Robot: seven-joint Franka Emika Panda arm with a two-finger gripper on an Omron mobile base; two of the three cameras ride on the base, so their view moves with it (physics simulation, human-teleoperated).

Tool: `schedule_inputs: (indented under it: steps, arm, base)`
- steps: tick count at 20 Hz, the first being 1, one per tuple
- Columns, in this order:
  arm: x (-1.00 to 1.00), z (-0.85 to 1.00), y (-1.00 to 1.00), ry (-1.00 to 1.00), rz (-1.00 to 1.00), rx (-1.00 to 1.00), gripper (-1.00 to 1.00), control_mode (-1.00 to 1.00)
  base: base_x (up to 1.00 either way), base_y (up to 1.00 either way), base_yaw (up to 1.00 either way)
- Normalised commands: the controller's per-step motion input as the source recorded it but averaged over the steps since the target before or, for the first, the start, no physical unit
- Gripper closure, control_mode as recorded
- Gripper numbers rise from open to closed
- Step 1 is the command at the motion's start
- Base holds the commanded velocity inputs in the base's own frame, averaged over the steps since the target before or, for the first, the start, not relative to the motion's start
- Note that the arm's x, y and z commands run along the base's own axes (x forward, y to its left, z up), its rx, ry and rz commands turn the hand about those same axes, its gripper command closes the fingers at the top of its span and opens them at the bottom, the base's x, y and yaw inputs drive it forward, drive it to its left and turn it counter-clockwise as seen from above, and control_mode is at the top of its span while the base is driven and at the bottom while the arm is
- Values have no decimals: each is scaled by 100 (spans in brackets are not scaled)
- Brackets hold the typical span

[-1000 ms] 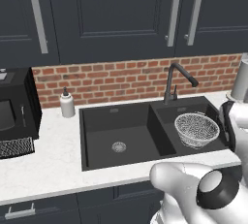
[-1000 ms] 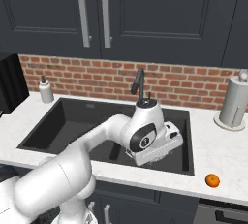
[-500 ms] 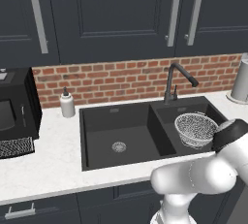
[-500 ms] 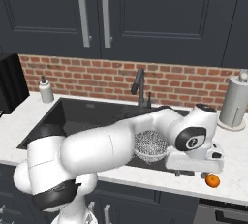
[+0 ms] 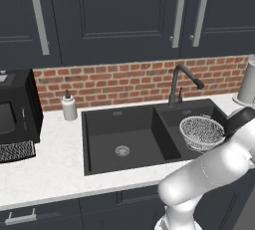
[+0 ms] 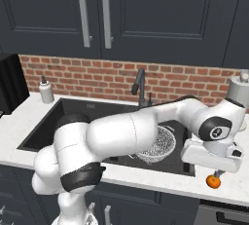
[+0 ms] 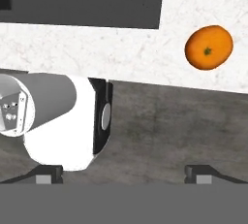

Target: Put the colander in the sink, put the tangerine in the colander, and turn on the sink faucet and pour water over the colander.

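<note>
1. The colander [image 5: 202,132] is seated in the right basin of the sink [image 5: 99,124], below the sink faucet [image 5: 183,82].
2. The tangerine [image 6: 212,181] is found on the white desk [image 6: 146,178], to the right of the sink and near the front edge.
3. The end effector [image 6: 219,173] is held well above the tangerine and off to one side, its fingers spread wide apart with nothing gripped between them.
4. A soap bottle [image 5: 69,107] is set left of the sink.
</note>
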Motion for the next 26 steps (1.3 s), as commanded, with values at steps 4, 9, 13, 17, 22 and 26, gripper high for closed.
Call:
schedule_inputs:
  steps: [4, 9, 13, 17, 22, 26]
  arm:
    - [0, 0, 0, 0, 0, 0, -100, -100]
    - [0, 0, 0, 0, 0, 0, -100, -100]
    - [31, -16, -25, 0, 0, 0, -100, -100]
    - [44, -21, -28, 0, 0, -2, -100, -100]
    - [17, -21, -3, 0, 0, -2, -100, -100]
    - [-8, -61, 0, 0, 0, 0, -100, -100]
  base:
    - [0, 0, 0]
    - [0, 0, 0]
    - [0, 0, 0]
    - [0, 0, 0]
    - [0, 0, 0]
    - [0, 0, 0]
